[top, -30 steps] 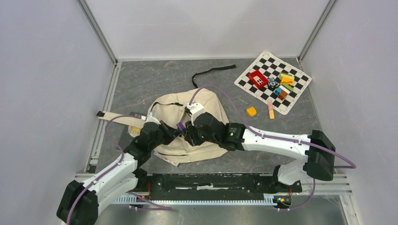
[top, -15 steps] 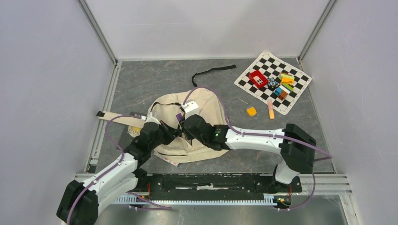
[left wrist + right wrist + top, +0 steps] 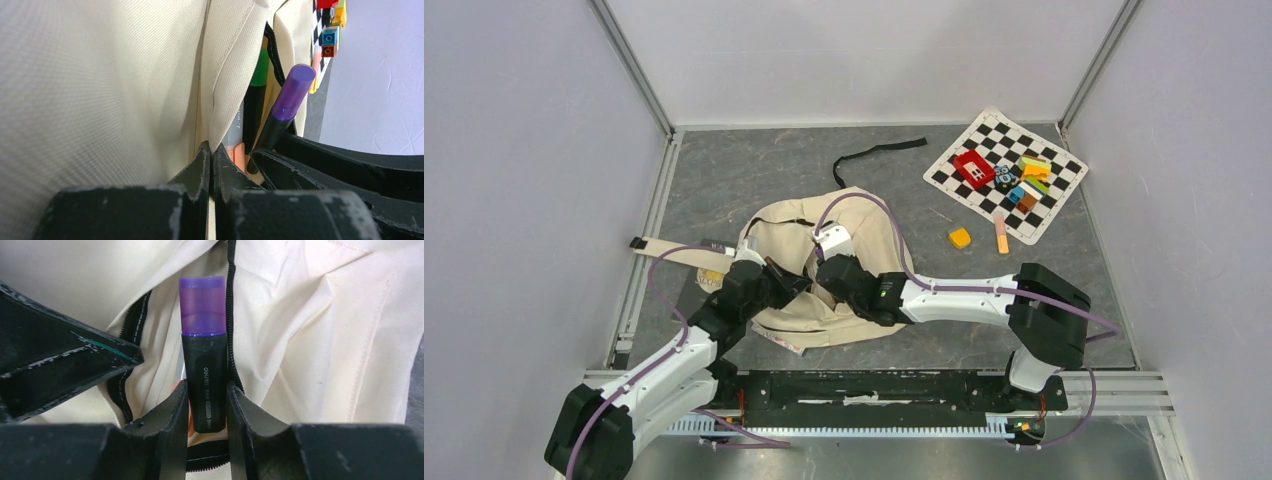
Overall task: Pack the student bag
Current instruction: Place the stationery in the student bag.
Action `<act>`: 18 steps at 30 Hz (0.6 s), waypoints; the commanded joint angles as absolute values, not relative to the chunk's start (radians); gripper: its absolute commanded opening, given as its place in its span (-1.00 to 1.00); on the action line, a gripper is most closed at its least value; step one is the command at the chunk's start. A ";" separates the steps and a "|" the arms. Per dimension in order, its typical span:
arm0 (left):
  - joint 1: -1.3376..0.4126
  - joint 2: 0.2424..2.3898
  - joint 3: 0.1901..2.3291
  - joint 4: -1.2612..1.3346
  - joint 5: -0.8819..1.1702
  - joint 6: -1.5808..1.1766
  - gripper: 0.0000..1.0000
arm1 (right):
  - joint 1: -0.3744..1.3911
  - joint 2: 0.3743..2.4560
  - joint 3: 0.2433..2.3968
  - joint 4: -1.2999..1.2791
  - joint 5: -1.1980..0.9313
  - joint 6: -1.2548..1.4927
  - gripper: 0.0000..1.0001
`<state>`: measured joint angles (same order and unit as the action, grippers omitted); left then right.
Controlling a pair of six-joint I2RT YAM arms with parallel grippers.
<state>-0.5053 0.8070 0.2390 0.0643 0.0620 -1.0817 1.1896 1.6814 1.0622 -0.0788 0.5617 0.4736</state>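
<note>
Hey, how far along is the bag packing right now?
Done: a green marker and other pens sit inside the student bag. In hand: the right pincer holds a purple-capped highlighter at the opening, while the left pincer pinches the fabric. Left: a yellow piece and a peach stick lie outside.

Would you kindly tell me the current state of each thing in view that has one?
student bag: lying on the table, zip pocket open.
purple highlighter: capped, gripped, at the pocket mouth.
green marker: inside the pocket.
left hand: shut, pinching the bag's pocket edge.
right hand: shut on the purple highlighter.
</note>
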 commanded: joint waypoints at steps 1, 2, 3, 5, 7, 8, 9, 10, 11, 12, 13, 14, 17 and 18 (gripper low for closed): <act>-0.506 0.811 0.249 0.078 0.095 -1.101 -0.96 | 1.192 1.649 1.060 -0.135 0.637 0.475 -1.00; -0.505 0.811 0.249 0.078 0.095 -1.100 -0.96 | 1.192 1.648 1.061 -0.143 0.641 0.475 -1.00; -0.506 0.813 0.249 0.078 0.095 -1.101 -0.96 | 1.192 1.645 1.060 -0.146 0.645 0.474 -1.00; -0.505 0.813 0.248 0.078 0.095 -1.101 -0.96 | 1.192 1.647 1.068 -0.159 0.649 0.469 -0.94; -0.505 0.811 0.249 0.078 0.095 -1.101 -0.96 | 1.192 1.651 1.084 -0.178 0.655 0.464 -0.79; -0.505 0.811 0.249 0.078 0.095 -1.101 -0.96 | 1.192 1.654 1.093 -0.187 0.660 0.461 -0.71; -0.505 0.810 0.249 0.078 0.096 -1.101 -0.96 | 1.192 1.655 1.098 -0.194 0.664 0.457 -0.61; -0.505 0.810 0.249 0.078 0.096 -1.101 -0.96 | 1.192 1.657 1.104 -0.202 0.671 0.454 -0.50; -0.506 0.810 0.249 0.078 0.096 -1.101 -0.96 | 1.192 1.659 1.109 -0.213 0.678 0.453 -0.41; -0.505 0.811 0.249 0.078 0.096 -1.101 -0.96 | 1.192 1.658 1.115 -0.222 0.684 0.453 -0.31; -0.505 0.811 0.249 0.078 0.095 -1.101 -0.96 | 1.192 1.658 1.119 -0.227 0.690 0.450 -0.24; -0.505 0.813 0.250 0.078 0.096 -1.101 -0.96 | 1.192 1.656 1.121 -0.233 0.694 0.448 -0.17; -0.505 0.817 0.252 0.078 0.097 -1.099 -0.96 | 1.192 1.649 1.128 -0.236 0.700 0.439 0.01; -0.505 0.818 0.253 0.078 0.097 -1.099 -0.96 | 1.192 1.646 1.131 -0.237 0.701 0.438 0.04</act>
